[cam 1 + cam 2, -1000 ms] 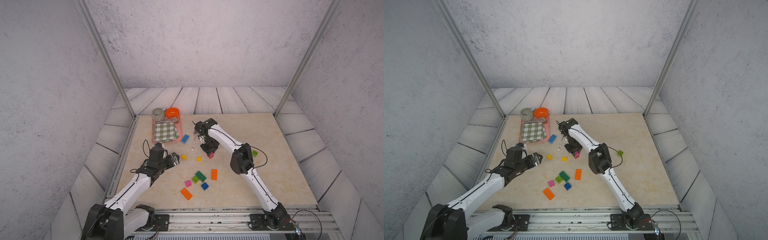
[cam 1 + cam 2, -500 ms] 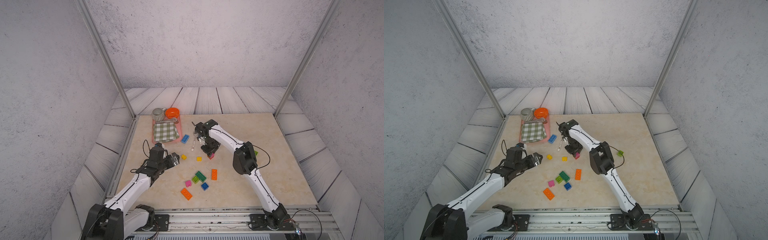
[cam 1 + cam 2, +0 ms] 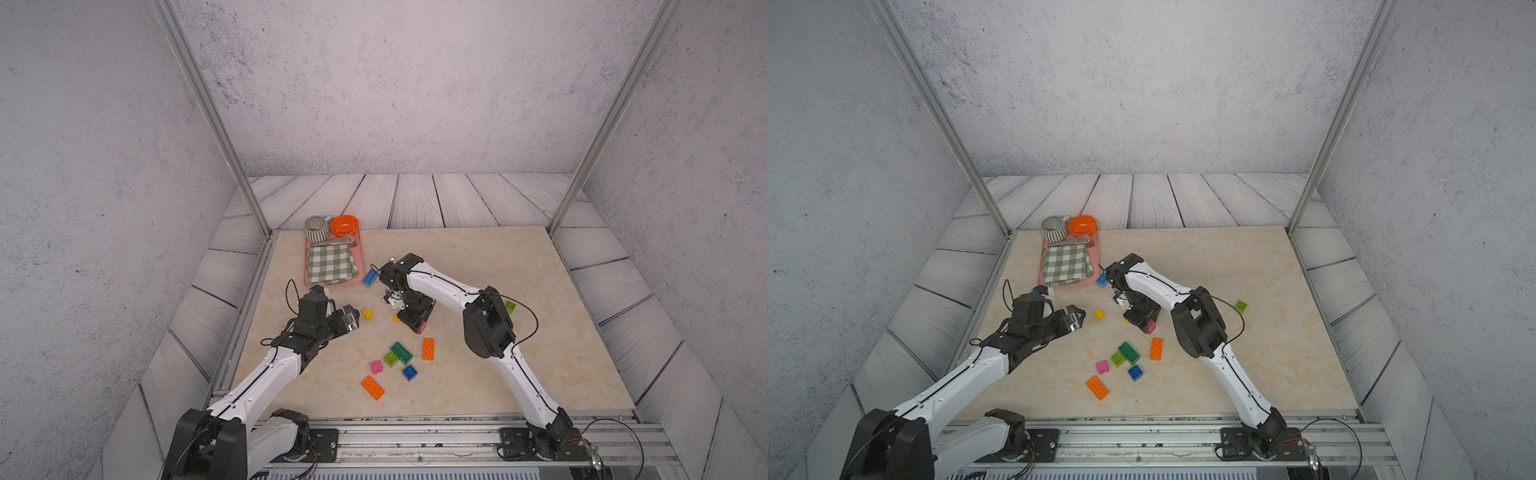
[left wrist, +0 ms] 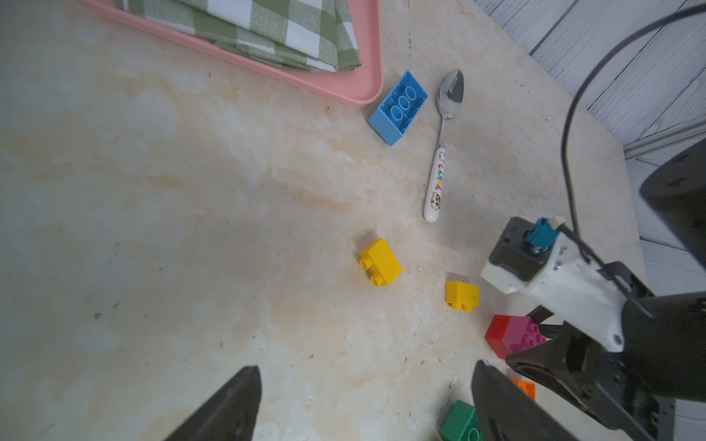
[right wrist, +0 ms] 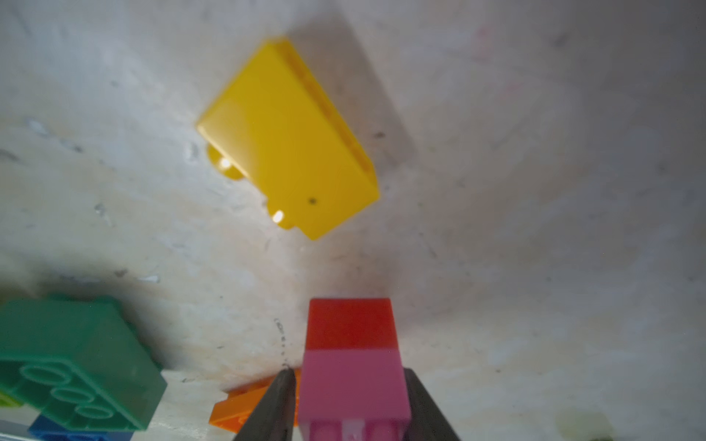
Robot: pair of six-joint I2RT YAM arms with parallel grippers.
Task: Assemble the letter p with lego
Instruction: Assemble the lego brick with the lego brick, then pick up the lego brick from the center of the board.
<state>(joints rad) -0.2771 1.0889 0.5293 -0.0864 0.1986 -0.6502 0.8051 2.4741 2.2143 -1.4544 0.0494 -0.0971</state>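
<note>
Both top views: mounted high over the robot-base edge, facing fwd & down across the table (image 3: 498, 257) to the back wall; far off, whole scene in frame, near-identical coverage w/ a slight sideways offset. Left wrist cam: low, close to the tabletop, looks out past the left gripper (image 4: 365, 366) fingers toward the pink tray (image 4: 355, 95) corner. Right wrist cam: v. near, looks down between the right gripper (image 5: 347, 371) fingers, partly blurred. Both wrist views share the red-pink brick stack (image 5: 351, 336) & a yellow brick (image 5: 286, 141) beside it
</note>
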